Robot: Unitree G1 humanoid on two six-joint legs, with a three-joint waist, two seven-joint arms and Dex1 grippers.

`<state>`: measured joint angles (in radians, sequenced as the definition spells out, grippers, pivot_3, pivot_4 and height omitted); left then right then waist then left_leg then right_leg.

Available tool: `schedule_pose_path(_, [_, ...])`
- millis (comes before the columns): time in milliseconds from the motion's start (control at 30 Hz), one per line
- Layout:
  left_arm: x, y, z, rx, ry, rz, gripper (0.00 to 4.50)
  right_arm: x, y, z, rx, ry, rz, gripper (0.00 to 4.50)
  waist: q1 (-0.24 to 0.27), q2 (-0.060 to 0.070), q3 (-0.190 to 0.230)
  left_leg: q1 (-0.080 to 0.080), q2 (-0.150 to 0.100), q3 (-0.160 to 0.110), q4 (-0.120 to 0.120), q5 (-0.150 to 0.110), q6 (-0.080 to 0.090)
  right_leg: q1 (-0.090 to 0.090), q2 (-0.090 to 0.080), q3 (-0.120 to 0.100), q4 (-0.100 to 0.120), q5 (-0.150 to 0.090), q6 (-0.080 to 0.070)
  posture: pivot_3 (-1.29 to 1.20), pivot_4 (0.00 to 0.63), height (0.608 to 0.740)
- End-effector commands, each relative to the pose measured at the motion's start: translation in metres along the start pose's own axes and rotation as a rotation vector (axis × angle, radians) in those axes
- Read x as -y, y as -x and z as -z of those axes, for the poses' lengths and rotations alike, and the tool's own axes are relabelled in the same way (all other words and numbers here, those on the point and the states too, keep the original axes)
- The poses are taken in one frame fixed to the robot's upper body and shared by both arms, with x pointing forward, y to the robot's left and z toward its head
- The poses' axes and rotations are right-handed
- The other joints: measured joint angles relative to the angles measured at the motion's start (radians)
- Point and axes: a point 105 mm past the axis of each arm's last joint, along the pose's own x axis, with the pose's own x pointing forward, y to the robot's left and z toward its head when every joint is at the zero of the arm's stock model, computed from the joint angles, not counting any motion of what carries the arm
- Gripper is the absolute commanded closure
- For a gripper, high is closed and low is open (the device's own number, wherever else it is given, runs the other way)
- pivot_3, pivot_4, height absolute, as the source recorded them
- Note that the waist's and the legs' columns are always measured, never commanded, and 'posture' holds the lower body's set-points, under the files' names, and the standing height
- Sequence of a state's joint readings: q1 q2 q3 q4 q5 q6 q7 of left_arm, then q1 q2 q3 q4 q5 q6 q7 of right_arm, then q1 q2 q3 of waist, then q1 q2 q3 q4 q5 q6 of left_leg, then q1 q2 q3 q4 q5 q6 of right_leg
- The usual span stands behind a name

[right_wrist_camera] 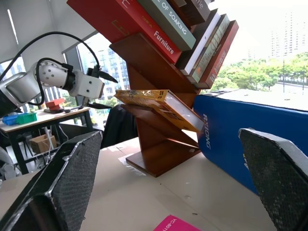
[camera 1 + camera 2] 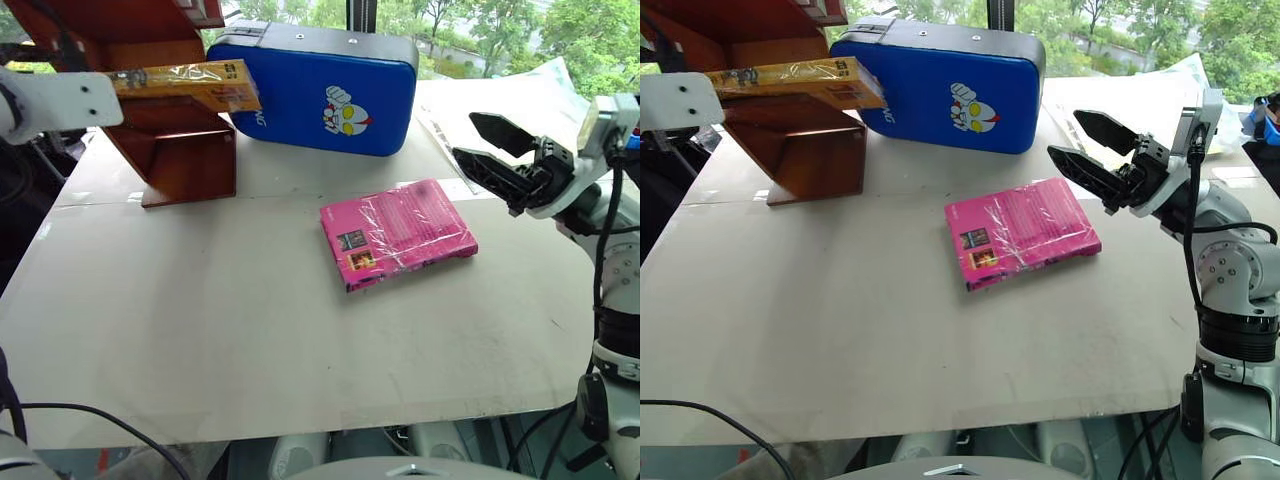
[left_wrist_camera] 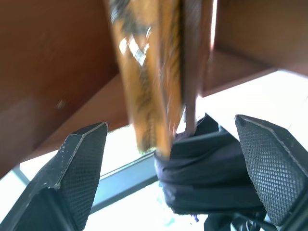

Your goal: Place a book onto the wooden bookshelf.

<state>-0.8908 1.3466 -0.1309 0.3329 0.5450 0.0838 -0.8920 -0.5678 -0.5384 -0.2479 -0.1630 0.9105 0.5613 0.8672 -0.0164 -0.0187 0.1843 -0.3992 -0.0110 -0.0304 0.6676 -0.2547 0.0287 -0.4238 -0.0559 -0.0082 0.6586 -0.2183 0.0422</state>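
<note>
Pink book [image 2: 398,233] lies before blue case [image 2: 320,88], bookshelf [image 2: 160,110].

Glossy plastic-wrapped book [image 2: 190,82] (crinkled film); polished wooden bookshelf [image 2: 175,150]; matt table [image 2: 250,330].

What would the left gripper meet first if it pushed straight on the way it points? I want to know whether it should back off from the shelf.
Probably the book: it sits dead ahead between the left gripper's open fingers, resting on the wooden bookshelf. How far off is unclear.
</note>
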Motion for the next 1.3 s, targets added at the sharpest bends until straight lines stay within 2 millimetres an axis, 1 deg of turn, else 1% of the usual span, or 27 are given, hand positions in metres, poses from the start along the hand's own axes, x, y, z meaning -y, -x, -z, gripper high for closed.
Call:
schedule_pose_path(33, [-0.018,0.021,0.012,-0.019,0.052,-0.059,0.04,-0.004,-0.002,-0.007,0.017,0.038,-0.021,0.0,0.0,0.0,0.0,0.0,0.0,0.0,0.001,0.0,0.0,0.0,0.0,0.0,0.001,0.0,0.0,0.0,0.15,0.74])
schedule_pose_path(67, [-0.018,0.025,0.01,0.0,0.079,-0.055,0.04,-0.004,-0.001,-0.006,0.011,0.037,-0.019,0.0,0.0,0.0,0.0,0.0,0.0,0.0,0.001,0.0,0.0,0.0,0.0,0.0,0.001,0.0,0.0,0.0,0.15,0.74])
schedule_pose_path(133, [-0.016,0.031,-0.002,0.099,0.204,-0.033,0.04,-0.005,0.002,-0.004,0.0,0.035,-0.017,0.0,0.001,0.0,0.0,0.001,0.001,0.0,0.001,0.0,0.0,0.0,0.0,0.0,0.002,0.0,0.0,0.0,0.15,0.74])
schedule_pose_path(167, [-0.015,0.035,-0.013,0.165,0.262,-0.015,0.04,-0.005,0.004,-0.002,-0.011,0.035,-0.017,0.0,0.004,0.0,0.0,0.0,0.001,0.0,0.002,0.0,0.0,0.0,0.001,0.0,0.002,0.0,0.0,0.0,0.15,0.74])
schedule_pose_path(200, [-0.015,0.039,-0.028,0.266,0.354,-0.001,0.04,-0.006,0.007,0.002,-0.035,0.044,-0.016,0.0,0.007,0.0,0.0,0.0,0.001,-0.001,0.002,0.0,0.0,0.0,0.001,-0.001,0.002,0.0,0.0,0.0,0.15,0.74])
schedule_pose_path(233, [-0.011,0.045,-0.05,0.4,0.463,0.044,0.04,-0.006,0.013,0.008,-0.066,0.057,-0.009,0.0,0.013,-0.001,0.0,0.0,0.001,-0.001,0.003,0.0,0.0,0.0,0.0,-0.001,0.002,0.0,0.0,0.0,0.15,0.74])
schedule_pose_path(300, [0.005,0.063,-0.095,0.675,0.669,0.188,0.04,-0.004,0.027,0.021,-0.119,0.074,0.031,0.0,0.018,-0.001,0.0,-0.001,0.001,-0.002,0.004,0.0,0.0,0.001,0.0,-0.002,0.001,0.0,0.0,0.0,0.15,0.74])
schedule_pose_path(333, [0.013,0.072,-0.111,0.773,0.746,0.257,0.04,-0.002,0.033,0.027,-0.143,0.087,0.051,0.0,0.02,-0.001,0.0,-0.001,0.001,-0.001,0.004,0.0,0.0,0.002,0.0,-0.002,0.001,0.0,0.0,0.0,0.15,0.74])
schedule_pose_path(367, [0.022,0.08,-0.126,0.852,0.826,0.312,0.04,0.0,0.041,0.035,-0.186,0.111,0.078,0.0,0.018,-0.001,0.0,-0.001,0.001,-0.001,0.005,0.0,0.0,0.003,-0.001,-0.001,0.0,0.0,0.0,0.0,0.15,0.74])
schedule_pose_path(433, [0.034,0.087,-0.141,0.91,0.937,0.371,0.04,0.001,0.053,0.045,-0.243,0.145,0.105,0.0,0.01,-0.002,0.0,-0.001,0.001,0.0,0.006,0.0,0.0,0.003,-0.001,0.0,0.0,0.0,0.0,0.0,0.15,0.74])
schedule_pose_path(500, [0.076,0.086,-0.164,0.936,1.11,0.483,0.04,0.005,0.08,0.062,-0.31,0.158,0.184,0.0,0.0,0.0,-0.001,0.0,0.001,0.0,0.006,0.0,0.0,0.003,0.0,0.001,0.0,0.0,0.001,0.0,0.15,0.74])
schedule_pose_path(533, [0.101,0.086,-0.173,0.926,1.185,0.538,0.04,0.005,0.094,0.07,-0.348,0.167,0.222,0.0,-0.002,0.001,-0.001,0.003,0.001,0.001,0.006,0.0,0.0,0.004,0.0,0.002,0.002,0.0,0.001,0.0,0.15,0.74])
schedule_pose_path(567, [0.12,0.086,-0.177,0.902,1.231,0.562,0.04,0.005,0.104,0.076,-0.373,0.173,0.249,0.0,-0.004,0.003,-0.003,0.005,0.001,0.002,0.004,0.0,0.0,0.005,0.0,0.004,0.002,0.0,0.001,0.0,0.15,0.74])
schedule_pose_path(633, [0.152,0.083,-0.179,0.83,1.278,0.551,0.04,0.004,0.12,0.086,-0.405,0.176,0.285,0.0,-0.011,-0.001,-0.001,0.01,0.002,0.004,0.002,0.0,0.0,0.007,0.001,0.008,0.002,0.0,0.0,0.0,0.15,0.74])
schedule_pose_path(700, [0.182,0.077,-0.179,0.751,1.318,0.506,0.04,0.002,0.136,0.097,-0.446,0.174,0.313,0.0,-0.01,-0.001,0.0,0.01,0.004,0.002,0.002,0.0,0.0,0.006,0.003,0.01,0.002,0.0,-0.001,0.0,0.15,0.74])
schedule_pose_path(733, [0.192,0.077,-0.181,0.752,1.351,0.477,0.04,0.001,0.142,0.101,-0.458,0.169,0.331,0.0,-0.006,0.0,-0.001,0.012,0.004,0.002,0.001,0.0,0.0,0.008,0.004,0.01,0.002,0.001,-0.001,0.0,0.15,0.74])
schedule_pose_path(767, [0.197,0.077,-0.184,0.761,1.369,0.451,0.04,0.001,0.146,0.103,-0.464,0.166,0.342,0.0,-0.001,0.0,-0.001,0.019,0.004,0.003,0.001,0.0,0.0,0.014,0.003,0.011,0.002,0.0,-0.002,0.0,0.15,0.74])
schedule_pose_path(800, [0.194,0.075,-0.186,0.785,1.412,0.387,0.04,0.0,0.149,0.106,-0.466,0.16,0.357,0.0,0.003,0.0,-0.001,0.02,0.004,0.003,0.001,0.0,0.0,0.016,0.003,0.011,0.002,-0.003,-0.004,0.0,0.15,0.74])
schedule_pose_path(833, [0.186,0.074,-0.192,0.83,1.463,0.331,0.04,-0.001,0.151,0.109,-0.47,0.158,0.366,0.0,0.009,0.0,-0.001,0.02,0.004,0.003,0.001,0.0,0.0,0.016,0.003,0.011,0.0,-0.003,-0.003,0.0,0.15,0.74])
schedule_pose_path(900, [0.166,0.07,-0.205,0.932,1.503,0.229,0.04,-0.004,0.152,0.112,-0.469,0.152,0.373,0.0,0.03,-0.001,-0.002,0.019,0.004,0.003,0.004,0.0,0.0,0.017,0.002,0.01,0.0,-0.003,-0.004,0.0,0.15,0.74])
schedule_pose_path(933, [0.157,0.065,-0.212,0.971,1.502,0.187,0.04,-0.006,0.151,0.111,-0.455,0.143,0.37,0.0,0.031,-0.001,-0.002,0.019,0.004,0.003,0.005,0.0,0.0,0.018,0.003,0.009,0.0,-0.003,-0.003,0.0,0.15,0.74])
schedule_pose_path(1000, [0.141,0.043,-0.225,0.974,1.465,0.1,0.04,-0.009,0.142,0.104,-0.394,0.127,0.36,0.0,0.036,0.0,-0.003,0.019,0.003,0.003,0.006,0.0,0.0,0.019,0.003,0.007,0.0,-0.003,-0.003,0.0,0.15,0.74])
schedule_pose_path(1067, [0.121,0.022,-0.242,1.0,1.481,0.047,0.04,-0.013,0.131,0.089,-0.301,0.127,0.328,0.0,0.036,0.0,-0.003,0.018,0.002,0.002,0.006,0.0,0.0,0.019,0.004,0.007,0.0,-0.002,-0.003,0.0,0.15,0.74])
schedule_pose_path(1100, [0.112,0.013,-0.252,1.022,1.475,0.033,0.04,-0.015,0.125,0.079,-0.242,0.129,0.308,0.0,0.034,0.0,-0.003,0.017,0.002,0.003,0.007,0.0,0.0,0.018,0.005,0.007,0.0,-0.002,-0.002,0.0,0.15,0.74])
schedule_pose_path(1133, [0.105,0.005,-0.263,1.042,1.462,0.027,0.04,-0.016,0.12,0.069,-0.194,0.132,0.292,0.0,0.034,0.0,-0.003,0.017,0.002,0.003,0.006,0.0,0.0,0.018,0.005,0.007,-0.001,0.0,0.001,0.0,0.15,0.74])
schedule_pose_path(1167, [0.099,-0.002,-0.272,1.057,1.451,0.024,0.04,-0.017,0.116,0.06,-0.154,0.133,0.284,0.0,0.031,0.0,-0.003,0.016,0.001,0.003,0.007,0.0,0.0,0.018,0.005,0.007,-0.001,0.002,-0.002,0.0,0.15,0.74])
schedule_pose_path(1300, [0.072,-0.03,-0.3,1.073,1.45,-0.025,0.04,-0.022,0.1,0.031,-0.021,0.13,0.249,0.0,0.027,-0.001,-0.003,0.014,-0.001,0.003,0.005,0.0,0.0,0.017,0.005,0.007,-0.006,0.002,-0.001,0.0,0.15,0.74])
